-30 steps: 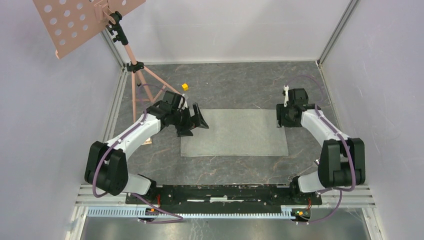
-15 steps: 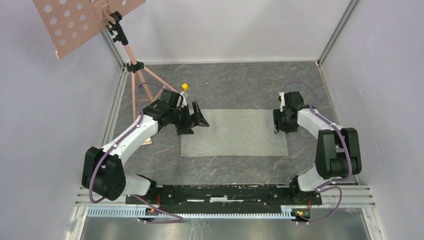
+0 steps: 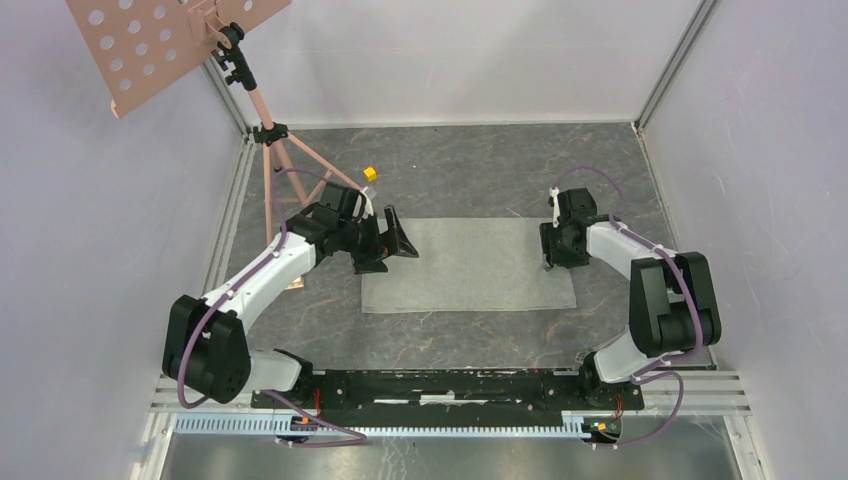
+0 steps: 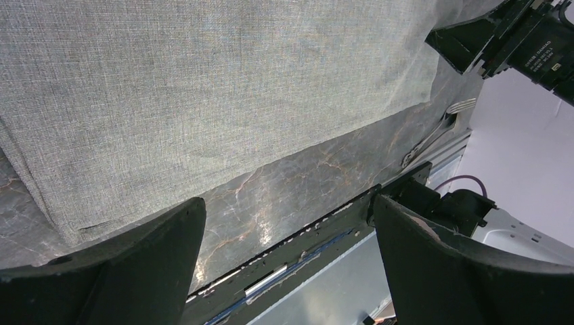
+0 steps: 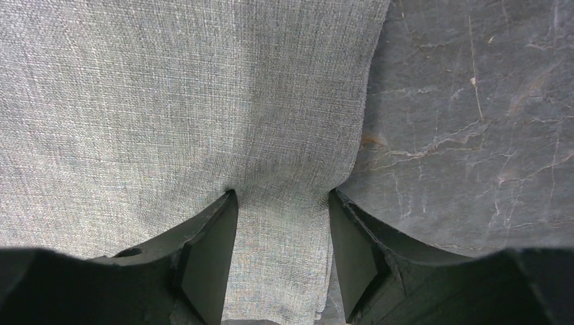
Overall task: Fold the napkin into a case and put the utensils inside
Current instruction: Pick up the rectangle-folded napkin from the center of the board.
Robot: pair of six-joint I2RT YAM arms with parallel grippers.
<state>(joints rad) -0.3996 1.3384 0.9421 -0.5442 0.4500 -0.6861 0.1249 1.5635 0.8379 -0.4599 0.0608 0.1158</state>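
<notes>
The napkin (image 3: 468,265) lies flat on the bench (image 3: 480,170). The right fingers (image 5: 210,257) straddle its right edge, parted, not pinching. The left fingers (image 4: 135,264) hang wide open over its left end. Best to pinch matching edges, then lift together.

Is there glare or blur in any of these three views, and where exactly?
Top external: even, soft light, everything sharp. Left wrist: a pale sheen on the table beside the napkin; the near fingers are dark and slightly soft. Right wrist: the napkin weave is crisp, no glare, dark bottom edge.
</notes>
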